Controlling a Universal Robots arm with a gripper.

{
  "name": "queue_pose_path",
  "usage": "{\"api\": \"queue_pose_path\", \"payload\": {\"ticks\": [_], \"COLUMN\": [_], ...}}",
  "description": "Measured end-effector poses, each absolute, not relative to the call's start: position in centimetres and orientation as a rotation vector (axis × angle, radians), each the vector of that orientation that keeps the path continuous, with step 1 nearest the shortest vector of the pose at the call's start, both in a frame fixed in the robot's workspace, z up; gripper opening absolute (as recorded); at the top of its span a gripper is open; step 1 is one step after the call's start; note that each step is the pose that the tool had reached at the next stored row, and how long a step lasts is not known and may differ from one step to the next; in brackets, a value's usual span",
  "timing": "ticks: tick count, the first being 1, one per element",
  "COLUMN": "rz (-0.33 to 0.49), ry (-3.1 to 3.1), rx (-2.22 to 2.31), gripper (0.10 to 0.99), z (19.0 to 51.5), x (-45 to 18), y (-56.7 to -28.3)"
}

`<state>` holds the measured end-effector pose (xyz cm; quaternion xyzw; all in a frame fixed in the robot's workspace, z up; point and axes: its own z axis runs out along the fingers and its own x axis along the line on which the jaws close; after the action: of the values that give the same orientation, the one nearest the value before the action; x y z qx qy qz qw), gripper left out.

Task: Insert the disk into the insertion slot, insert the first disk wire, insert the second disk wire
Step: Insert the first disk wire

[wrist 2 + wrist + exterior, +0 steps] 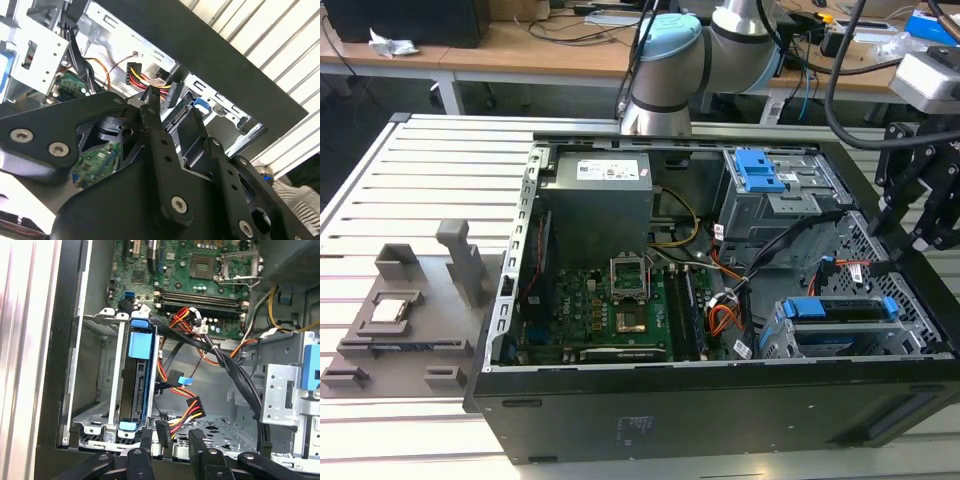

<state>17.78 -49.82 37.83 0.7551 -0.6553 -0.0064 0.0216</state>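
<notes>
I am looking into an open computer case. The disk (pixel 136 385), in its blue frame, is sitting inside the insertion slot (pixel 95 417). Red, yellow and orange wires (pixel 181 423) are trailing just beside it. My gripper (pixel 172 439) is hovering near their black connector (pixel 163 430), with the green motherboard (pixel 200 270) lying beyond.

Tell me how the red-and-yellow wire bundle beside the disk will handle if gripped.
The wire bundle is probably floppy: its thin strands bend in loose curves. Its black connector looks rigid, likely the firmer hold. It hangs unplugged beside the disk, so a push would probably swing it.
</notes>
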Motion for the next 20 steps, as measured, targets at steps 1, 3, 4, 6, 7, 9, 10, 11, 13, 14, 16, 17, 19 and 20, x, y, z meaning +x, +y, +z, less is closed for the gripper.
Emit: {"api": "queue_pose_path", "payload": {"ticks": [1, 3, 4, 6, 7, 9, 10, 11, 13, 14, 16, 17, 19, 20], "rz": [-0.018, -0.018, -0.018, -0.018, -0.018, -0.018, -0.018, -0.018, -0.018, -0.018, -0.018, -0.017, -0.017, -0.017], "ry": [-1.989, -1.973, -1.973, -1.972, -1.972, -1.970, -1.969, -1.967, -1.965, -1.963, -1.958, -1.955, -1.947, -1.944], "rx": [2.375, 2.388, 2.389, 2.389, 2.390, 2.391, 2.392, 2.393, 2.395, 2.397, 2.401, 2.403, 2.410, 2.412], "gripper": [0.420, 0.420, 0.420, 0.420, 0.420, 0.420, 0.420, 0.420, 0.420, 0.420, 0.420, 0.420, 0.420, 0.420], "z": [37.83, 37.83, 37.83, 37.83, 37.83, 37.83, 37.82, 37.80, 37.75, 37.67, 37.55, 37.50, 37.26, 36.97], "x": [17.78, 17.78, 17.78, 17.78, 17.78, 17.78, 17.78, 17.78, 17.78, 17.78, 17.82, 17.84, 17.85, 17.85], "y": [-49.82, -49.82, -49.82, -49.82, -49.82, -49.82, -49.84, -49.86, -49.89, -49.89, -49.89, -49.89, -49.89, -49.88]}}
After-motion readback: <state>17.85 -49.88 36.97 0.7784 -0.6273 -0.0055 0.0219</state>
